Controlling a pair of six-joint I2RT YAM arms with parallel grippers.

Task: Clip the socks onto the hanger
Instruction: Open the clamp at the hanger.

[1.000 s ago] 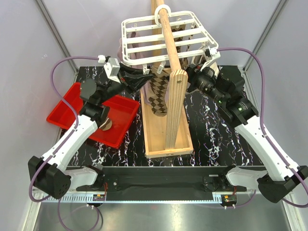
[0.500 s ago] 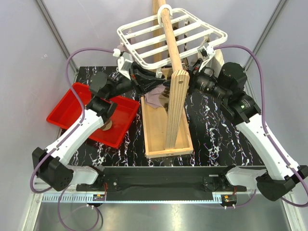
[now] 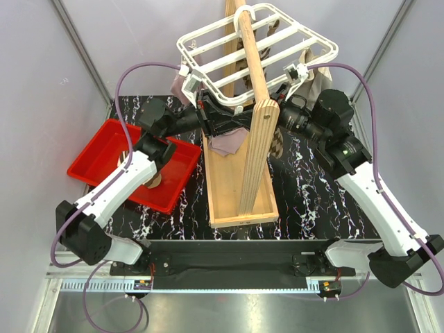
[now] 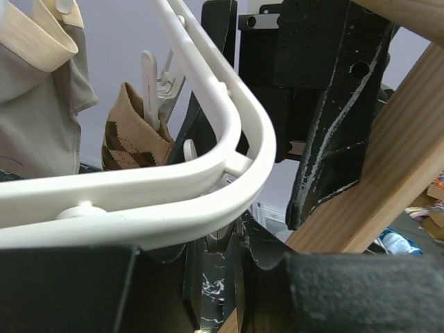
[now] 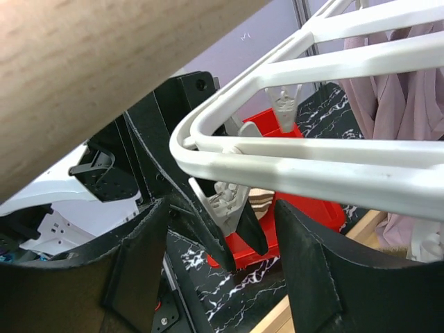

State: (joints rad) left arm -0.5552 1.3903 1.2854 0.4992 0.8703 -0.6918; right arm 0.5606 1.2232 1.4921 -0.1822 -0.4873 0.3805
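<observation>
The right gripper (image 5: pixel 220 208) gapes wide and empty, a peg (image 5: pixel 225 193) of the tilted hanger (image 3: pixel 258 50) dangling between its fingers; the mauve sock (image 3: pixel 226 143) hangs just beneath the left gripper (image 3: pixel 229 123), whose hold I cannot tell.

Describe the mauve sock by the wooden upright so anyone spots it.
Find the wooden stand mid-table, the white hanger hooked on top. Left of its upright, under the hanger's near edge, is the mauve sock: plain, unlike the brown patterned sock opposite.
</observation>
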